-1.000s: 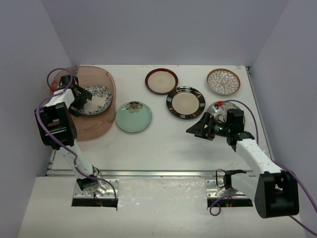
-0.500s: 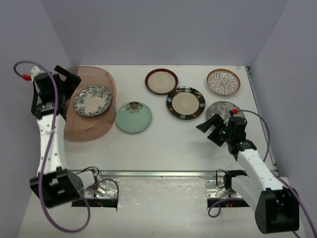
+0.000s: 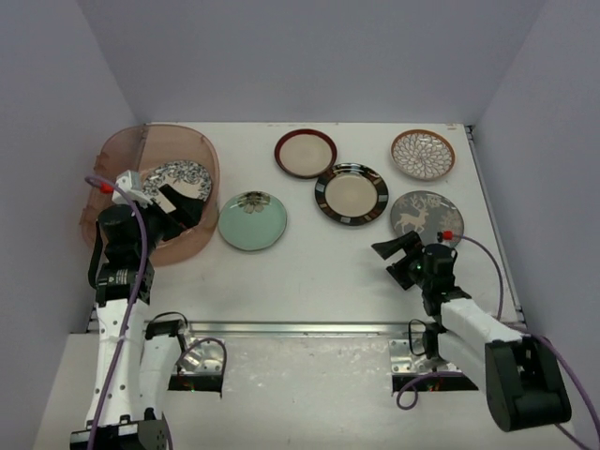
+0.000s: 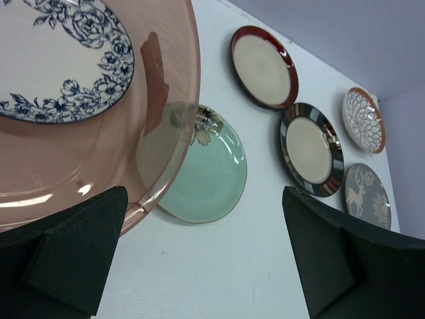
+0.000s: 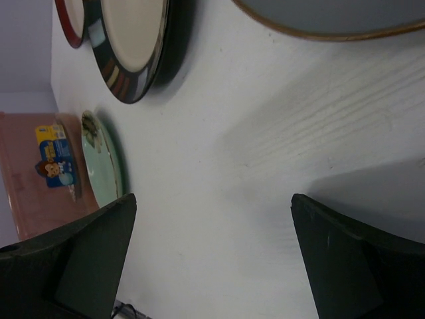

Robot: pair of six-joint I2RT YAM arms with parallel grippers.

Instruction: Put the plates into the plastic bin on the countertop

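One blue-white plate (image 3: 180,172) lies in the plastic bin (image 3: 202,145), five others on the countertop (image 3: 309,272); with left gripper (image 3: 180,206) and right gripper (image 3: 392,262) gaping empty, we risk flat rims slipping from our pinch.

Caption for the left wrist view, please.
Open left gripper over the plastic bin rim, blue-white floral plate inside, mint green plate beside it, four more plates on the countertop.
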